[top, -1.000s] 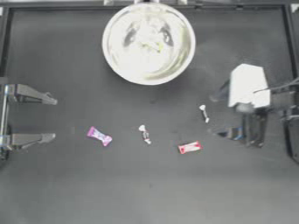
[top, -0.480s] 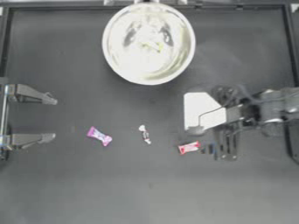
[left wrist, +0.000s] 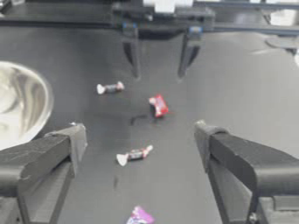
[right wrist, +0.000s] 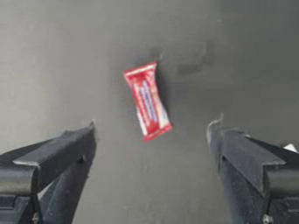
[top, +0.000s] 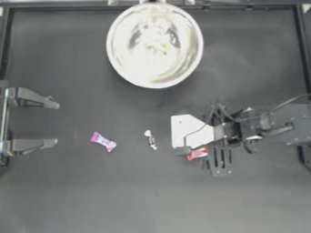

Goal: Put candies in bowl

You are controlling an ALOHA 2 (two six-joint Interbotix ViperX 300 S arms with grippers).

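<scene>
The bowl (top: 155, 45) stands at the top middle, with a yellow-green speck (top: 163, 49) inside it. On the table lie a pink-purple candy (top: 103, 141), a thin white candy (top: 150, 139) and a red candy (top: 197, 154). My right gripper (top: 195, 150) reaches in from the right and hangs open over the red candy (right wrist: 147, 101), which lies between and just ahead of its jaws (right wrist: 152, 127), untouched. The left wrist view shows a second white candy (left wrist: 109, 88) beyond the red one (left wrist: 158, 106). My left gripper (top: 52, 124) is parked open at the left edge.
The right arm's white wrist box (top: 188, 129) and cables cover the table just above the red candy. The table's raised black rim (top: 300, 27) runs along the top and right sides.
The right arm has swung from the right side leftward and down the picture to hang over the red candy. It now covers the white candy that lay near it. The left arm has not moved.
</scene>
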